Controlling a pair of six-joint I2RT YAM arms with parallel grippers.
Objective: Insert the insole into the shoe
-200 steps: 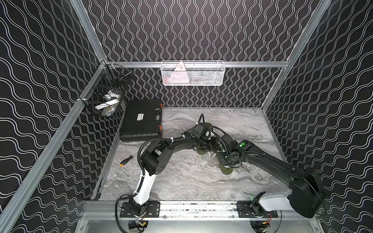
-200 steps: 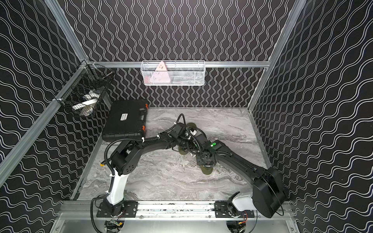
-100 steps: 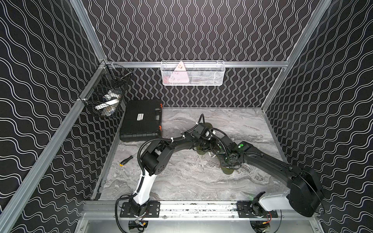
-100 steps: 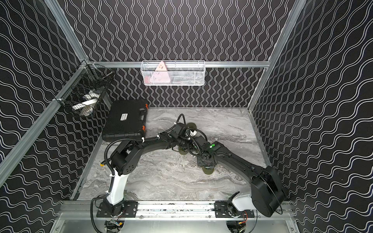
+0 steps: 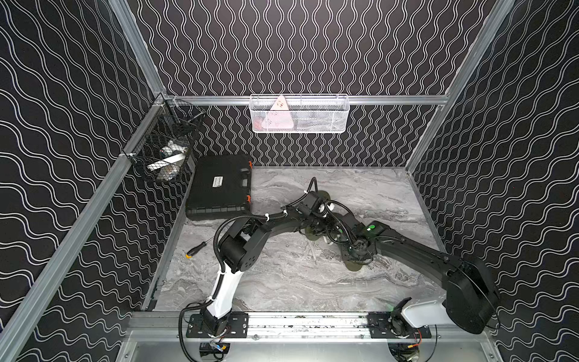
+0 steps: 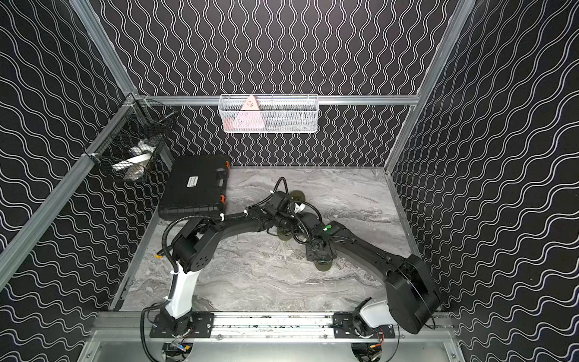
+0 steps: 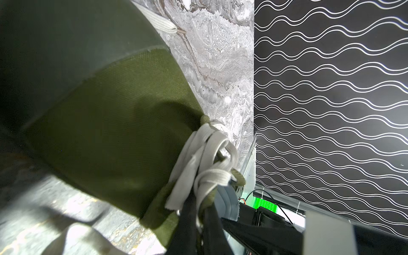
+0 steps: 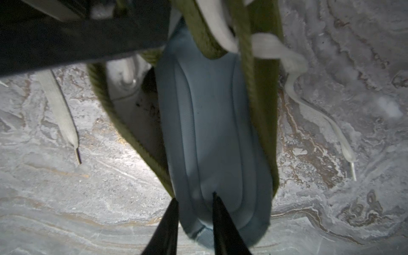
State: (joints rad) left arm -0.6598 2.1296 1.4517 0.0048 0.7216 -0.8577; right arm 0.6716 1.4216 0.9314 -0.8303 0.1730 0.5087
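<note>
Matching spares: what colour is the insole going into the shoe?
The insole is pale blue-grey, clearest in the right wrist view.

Coarse-woven cloth shoe (image 7: 106,123), smooth matt insole (image 8: 216,132), marble-look table (image 8: 88,198)

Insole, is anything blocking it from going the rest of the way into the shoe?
Nothing visible blocks it. The insole runs forward under the tongue, hidden beyond; its back end overhangs the heel rim of the shoe, at the right claw.
</note>
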